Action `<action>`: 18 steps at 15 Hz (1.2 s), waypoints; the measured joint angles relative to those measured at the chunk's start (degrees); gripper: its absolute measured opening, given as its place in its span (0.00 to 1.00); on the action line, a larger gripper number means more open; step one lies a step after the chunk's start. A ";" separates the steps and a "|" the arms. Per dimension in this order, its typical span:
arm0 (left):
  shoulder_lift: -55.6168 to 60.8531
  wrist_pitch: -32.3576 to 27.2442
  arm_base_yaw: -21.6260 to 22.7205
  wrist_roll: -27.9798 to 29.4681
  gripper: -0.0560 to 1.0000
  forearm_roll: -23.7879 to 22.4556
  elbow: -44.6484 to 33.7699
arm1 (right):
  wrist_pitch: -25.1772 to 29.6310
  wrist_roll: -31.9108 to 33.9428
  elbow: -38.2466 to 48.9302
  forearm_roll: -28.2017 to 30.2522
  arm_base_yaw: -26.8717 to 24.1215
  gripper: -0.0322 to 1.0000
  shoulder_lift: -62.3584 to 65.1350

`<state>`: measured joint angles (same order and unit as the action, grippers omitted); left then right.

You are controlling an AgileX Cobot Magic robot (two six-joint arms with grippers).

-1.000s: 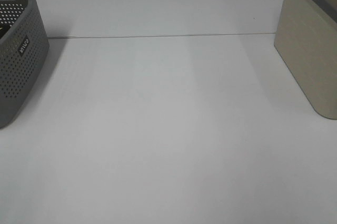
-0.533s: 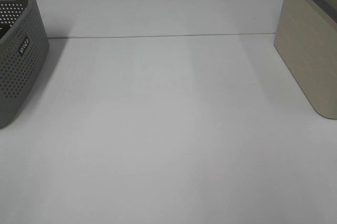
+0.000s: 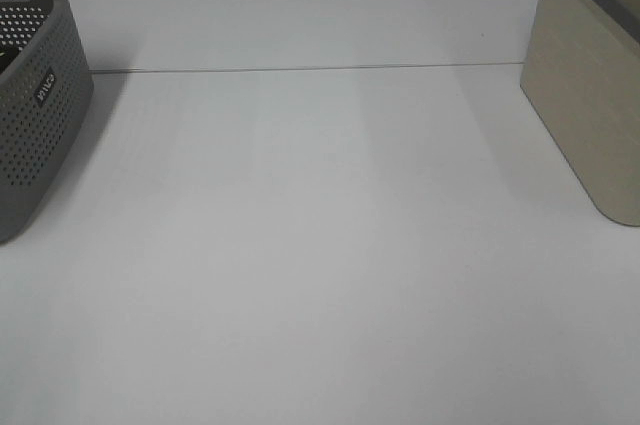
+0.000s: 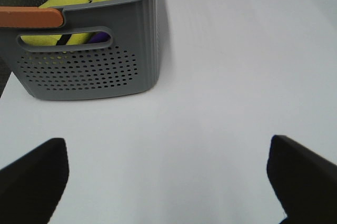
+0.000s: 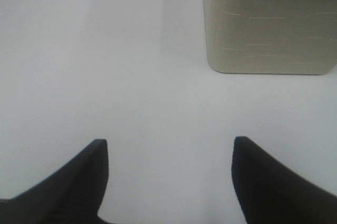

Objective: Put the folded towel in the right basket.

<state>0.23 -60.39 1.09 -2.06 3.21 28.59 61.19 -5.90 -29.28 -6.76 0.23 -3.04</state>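
The right basket (image 3: 592, 75) is beige and stands at the table's right edge; it also shows in the right wrist view (image 5: 268, 23). A grey perforated basket (image 3: 30, 95) stands at the left and holds yellow and purple cloth (image 4: 79, 2); whether that cloth is the folded towel I cannot tell. My left gripper (image 4: 168, 176) is open and empty above the table, short of the grey basket (image 4: 89, 60). My right gripper (image 5: 168, 176) is open and empty, short of the beige basket. Neither arm shows in the exterior high view.
The white table (image 3: 320, 245) spreads between the two baskets, with a seam line (image 3: 300, 69) across its far part. An orange handle piece (image 4: 31, 17) lies on the grey basket's rim.
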 joint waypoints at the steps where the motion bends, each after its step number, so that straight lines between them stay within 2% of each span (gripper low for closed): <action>1: 0.00 0.00 0.00 0.00 0.97 0.00 0.00 | 0.00 0.00 0.00 0.00 0.00 0.65 0.00; 18: 0.00 0.00 0.00 0.00 0.97 0.00 0.00 | -0.06 0.00 0.00 -0.52 0.00 0.65 3.38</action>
<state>0.23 -60.39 1.09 -2.06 3.21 28.59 61.13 -5.90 -29.28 -7.28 0.23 0.34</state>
